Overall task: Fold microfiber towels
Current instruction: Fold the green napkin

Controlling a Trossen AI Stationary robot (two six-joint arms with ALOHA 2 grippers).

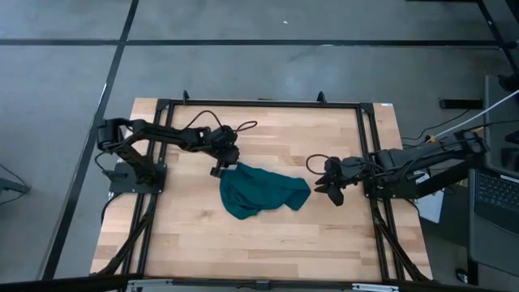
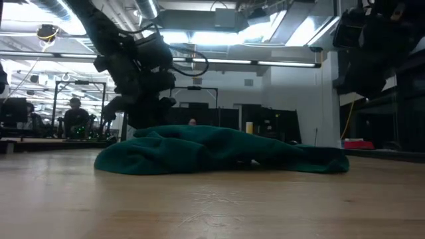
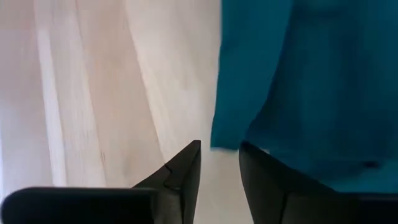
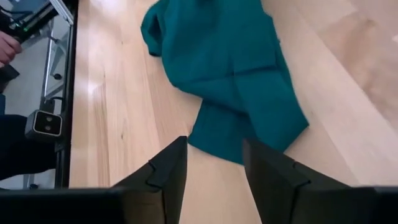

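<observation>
The bench (image 1: 186,235), a pale wooden top inside a black frame, is carrying everything. Two dark arms are reaching in over it from opposite sides, the left arm (image 1: 162,138) from the left edge and the right arm (image 1: 405,162) from the right edge.

The microfiber towel (image 1: 261,191), a plain teal-green cloth, is lying crumpled in a loose heap near the middle of the bench. Seen from table height it is forming a low rumpled mound (image 2: 212,149) with folds running across it. One flap is trailing out flat toward the right arm.

The left gripper (image 1: 220,169) is hanging just over the towel's corner on the side nearest the far edge of the bench. In its wrist view its dark fingers (image 3: 186,171) are standing a little apart, with bare wood showing in the gap and the cloth's edge (image 3: 298,81) lying just beyond the tips, nothing clamped between them.

The right gripper (image 1: 323,183) is hovering just beside the towel's flap on the right-edge side. Its fingers (image 4: 168,168) are standing apart and gripping nothing, with the flap's end (image 4: 249,130) lying just ahead of the gap.
</observation>
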